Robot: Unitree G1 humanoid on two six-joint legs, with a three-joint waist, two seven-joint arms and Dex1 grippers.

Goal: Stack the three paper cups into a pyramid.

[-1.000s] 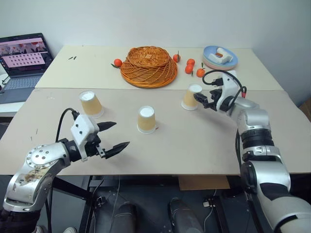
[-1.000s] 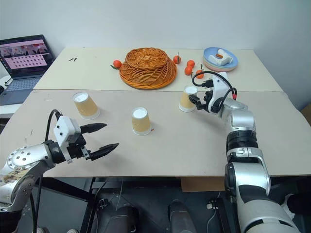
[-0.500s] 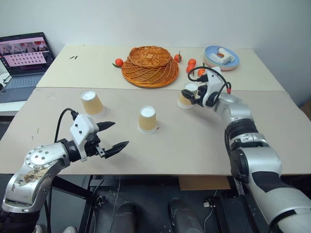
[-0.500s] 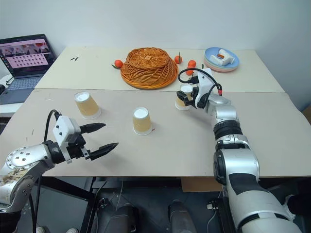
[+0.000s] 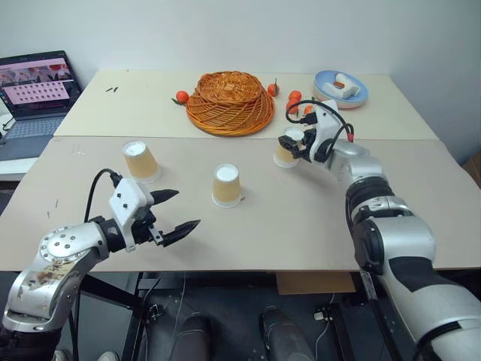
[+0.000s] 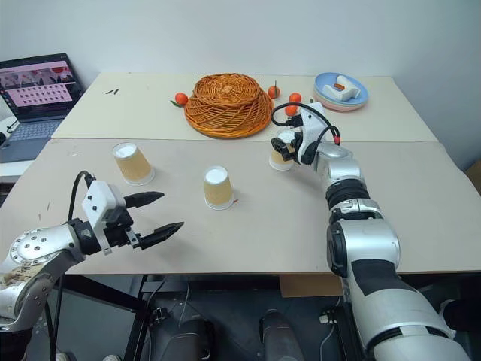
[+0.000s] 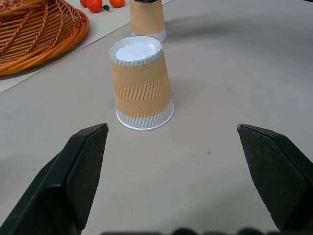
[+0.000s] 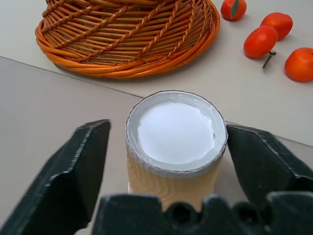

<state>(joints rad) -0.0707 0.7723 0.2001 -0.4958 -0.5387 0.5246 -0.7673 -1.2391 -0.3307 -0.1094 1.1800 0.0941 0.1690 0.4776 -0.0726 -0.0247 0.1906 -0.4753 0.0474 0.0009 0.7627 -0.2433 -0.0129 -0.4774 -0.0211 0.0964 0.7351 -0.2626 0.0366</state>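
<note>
Cups stand apart on the worktop, all inverted, long axes upright. Left end effector [image 5: 174, 213] hangs wide open and empty over the near edge. Beyond it sit the middle cup [image 5: 226, 185] and left cup [image 5: 140, 161]. Farther right, the right end effector [image 8: 168, 161] brackets the third cup [image 8: 172, 147], its right-hand finger touching it, near the wicker basket [image 5: 229, 101].

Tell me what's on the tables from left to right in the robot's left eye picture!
Laptop → left paper cup → middle paper cup → wicker basket → right paper cup, sitting between the right gripper's fingers → blue plate.
</note>
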